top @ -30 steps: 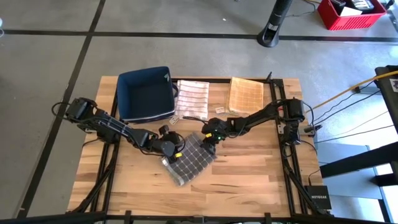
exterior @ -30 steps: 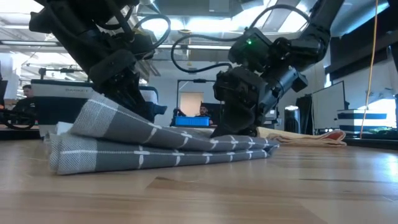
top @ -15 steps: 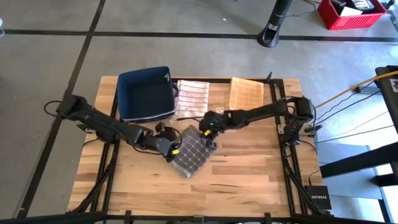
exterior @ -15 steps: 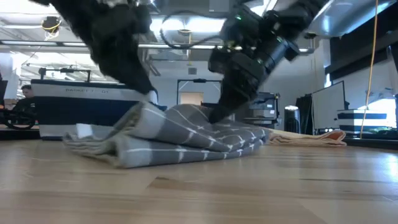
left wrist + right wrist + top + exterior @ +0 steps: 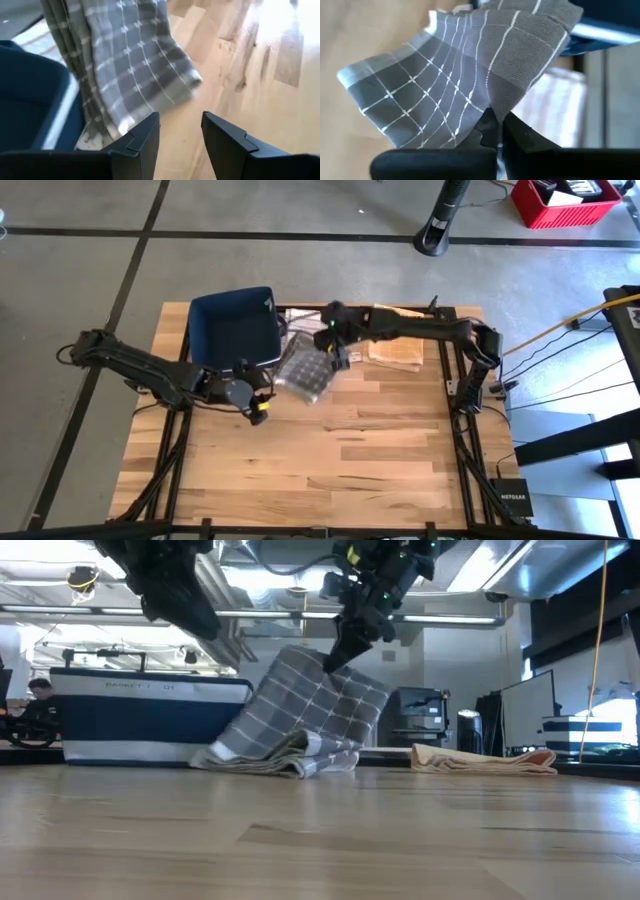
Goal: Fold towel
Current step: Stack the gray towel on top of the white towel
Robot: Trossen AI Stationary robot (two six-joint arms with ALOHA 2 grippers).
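**Grey checked towel lifted by the right gripper near the far edge**

Grey checked towel [image 5: 305, 373] hangs from the right gripper [image 5: 331, 346], whose fingers are pressed together on one raised corner of the cloth. In the low view the towel [image 5: 305, 710] slopes down from that gripper [image 5: 335, 658] to a bunched lower part resting on the wooden table [image 5: 320, 840]. The right wrist view shows the fabric [image 5: 465, 75] pinched between the two dark fingers [image 5: 492, 132].

Position: the towel sits toward the far edge of the table [image 5: 330, 460], just beside the navy bin [image 5: 235, 330] and partly over the striped white cloth [image 5: 290, 340]. A tan cloth [image 5: 395, 340] lies flat further along the same edge, under the right arm.

The left gripper [image 5: 255, 395] is near the bin's front corner, just beside the towel but apart from it. Its fingers [image 5: 142, 142] stand apart with nothing between them; the towel's hanging edge [image 5: 135, 70] lies ahead of them.
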